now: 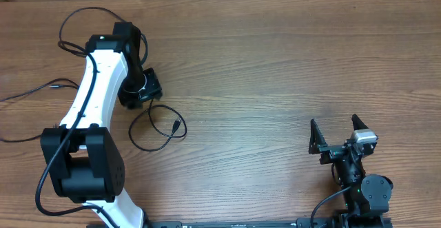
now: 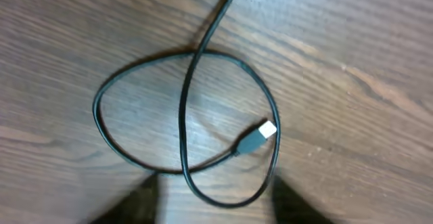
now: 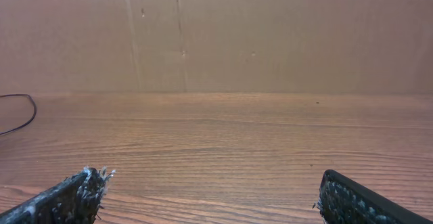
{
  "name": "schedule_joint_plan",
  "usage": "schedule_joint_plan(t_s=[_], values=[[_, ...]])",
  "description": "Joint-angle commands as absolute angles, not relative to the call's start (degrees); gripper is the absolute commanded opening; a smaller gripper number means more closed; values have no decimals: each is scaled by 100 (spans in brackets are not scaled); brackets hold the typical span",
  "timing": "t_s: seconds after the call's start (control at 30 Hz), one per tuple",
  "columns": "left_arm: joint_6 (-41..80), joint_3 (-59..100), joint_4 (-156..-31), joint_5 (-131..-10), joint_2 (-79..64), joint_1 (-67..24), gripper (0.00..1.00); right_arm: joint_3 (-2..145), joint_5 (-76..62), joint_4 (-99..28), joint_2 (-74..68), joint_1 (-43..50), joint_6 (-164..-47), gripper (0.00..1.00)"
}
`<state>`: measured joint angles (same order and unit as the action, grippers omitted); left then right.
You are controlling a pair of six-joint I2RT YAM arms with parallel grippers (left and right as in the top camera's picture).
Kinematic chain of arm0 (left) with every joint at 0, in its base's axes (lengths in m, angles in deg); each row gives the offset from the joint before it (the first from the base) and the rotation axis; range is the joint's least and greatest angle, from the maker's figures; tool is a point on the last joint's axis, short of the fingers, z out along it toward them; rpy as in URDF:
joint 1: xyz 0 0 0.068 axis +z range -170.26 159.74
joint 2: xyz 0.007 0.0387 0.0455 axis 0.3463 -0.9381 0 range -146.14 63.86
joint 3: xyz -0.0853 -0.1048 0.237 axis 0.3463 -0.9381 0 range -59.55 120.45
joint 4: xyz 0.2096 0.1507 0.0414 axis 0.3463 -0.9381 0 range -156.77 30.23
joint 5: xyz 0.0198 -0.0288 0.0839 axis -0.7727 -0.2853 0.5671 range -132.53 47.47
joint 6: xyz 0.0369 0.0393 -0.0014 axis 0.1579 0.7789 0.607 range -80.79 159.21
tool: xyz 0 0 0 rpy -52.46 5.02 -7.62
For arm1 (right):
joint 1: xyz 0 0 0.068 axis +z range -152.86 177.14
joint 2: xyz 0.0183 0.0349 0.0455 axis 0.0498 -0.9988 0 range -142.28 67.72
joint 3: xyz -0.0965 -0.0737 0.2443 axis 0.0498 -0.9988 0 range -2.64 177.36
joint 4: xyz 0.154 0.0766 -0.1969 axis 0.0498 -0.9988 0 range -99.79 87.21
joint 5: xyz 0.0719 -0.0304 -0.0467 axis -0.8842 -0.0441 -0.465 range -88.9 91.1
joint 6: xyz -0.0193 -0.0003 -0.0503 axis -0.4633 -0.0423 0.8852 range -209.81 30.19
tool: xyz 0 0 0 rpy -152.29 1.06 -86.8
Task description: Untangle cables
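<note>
One thin black cable lies on the wooden table in a loose crossed loop, just right of my left arm. Seen from the left wrist, the cable crosses itself twice, and its plug with a pale tip rests inside the loop. My left gripper hangs over the loop's upper end. The left gripper is open, its blurred dark fingers standing either side of the loop's near bend without pinching it. My right gripper is open and empty at the lower right, far from the cable; its tips frame bare wood.
More thin black cords trail off the table's left edge, and one curves behind the left arm's elbow. A cord's bend shows at far left of the right wrist view. A cardboard wall backs the table.
</note>
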<state>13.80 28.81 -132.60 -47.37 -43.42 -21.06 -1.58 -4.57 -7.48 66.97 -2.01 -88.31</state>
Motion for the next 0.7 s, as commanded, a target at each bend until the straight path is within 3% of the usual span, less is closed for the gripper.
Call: schedule_joint_plan(t_s=[0.0,0.03,0.1,0.4,0.67], values=[[1325,2748,-13363,-4807,-4390,-2294,18,-215,-429,-719,6710,-212,-8801,100],[1314,2638,-13368,-4783,-4393,-2344,10,-215,-429,-719,6710,-212,-8801,100],[1080,2315,-13306,-4739,-4393,-2438,4,-215,-429,-719,6710,-212,-8801,100],[739,1060,-12550,-4112,-4397,-2445,4,-215,-429,-719,6710,-212,-8801,100],[724,955,-12419,-3937,-4404,-2290,7,-215,-429,-719,6710,-212,-8801,100]])
